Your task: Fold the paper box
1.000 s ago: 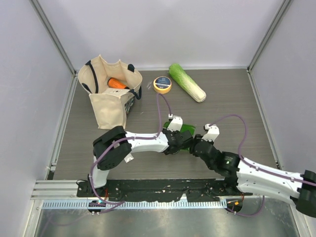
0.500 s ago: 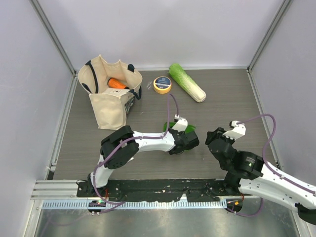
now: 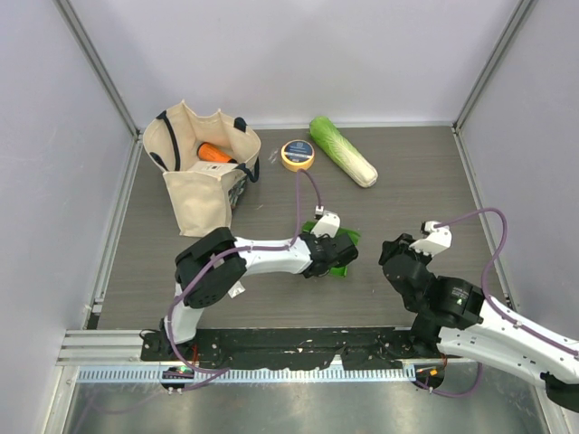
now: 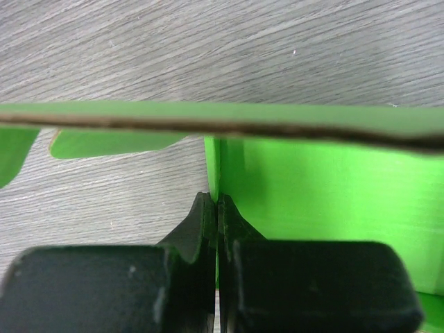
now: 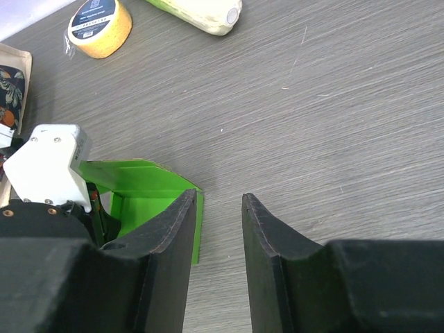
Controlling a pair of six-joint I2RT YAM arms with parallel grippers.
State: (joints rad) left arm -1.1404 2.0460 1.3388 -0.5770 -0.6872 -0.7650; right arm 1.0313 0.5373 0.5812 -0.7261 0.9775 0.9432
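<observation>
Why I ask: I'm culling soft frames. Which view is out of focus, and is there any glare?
Left wrist: the near edge of the paper box is blurred, the table grain beyond it sharp. Right wrist: sharp throughout. Top external: even light, soft shadows, a mild sheen on the metal strip at the bottom.

The left gripper (image 3: 331, 254) sits on the bright green thin-card paper box (image 3: 347, 238) (partly hidden); the right gripper (image 3: 391, 253) stands apart.

Grey wood-grain table (image 3: 434, 181), plain pale lilac walls (image 3: 298, 54) on three sides, metal rail (image 3: 118, 373) along near edge
</observation>
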